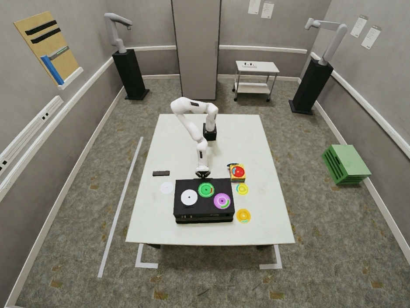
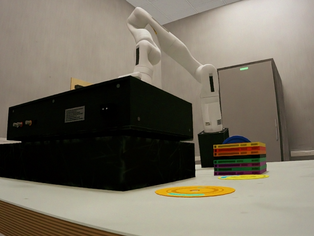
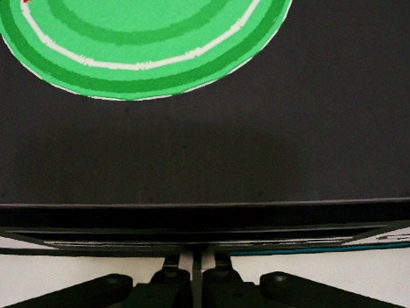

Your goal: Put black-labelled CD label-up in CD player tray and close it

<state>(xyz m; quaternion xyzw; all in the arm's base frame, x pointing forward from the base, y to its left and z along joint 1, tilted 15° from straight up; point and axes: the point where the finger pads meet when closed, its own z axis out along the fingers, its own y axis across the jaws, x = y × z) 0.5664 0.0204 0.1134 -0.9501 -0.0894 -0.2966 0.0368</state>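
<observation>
At the arm-facing front of the CD player (image 1: 198, 209), the gripper (image 3: 196, 267) is sitting clenched on nothing, its tips pressed together and pointing straight at the tray front (image 3: 197, 234). The tray front is lying crosswise to the jaws and appears flush. Just beyond, a green CD (image 3: 140, 48) is lying flat on the player's lid. The black-labelled CD is not showing in any view. I am judging that it is lying inside the shut tray, dead ahead, so a straight retreat looks like what remains.
</observation>
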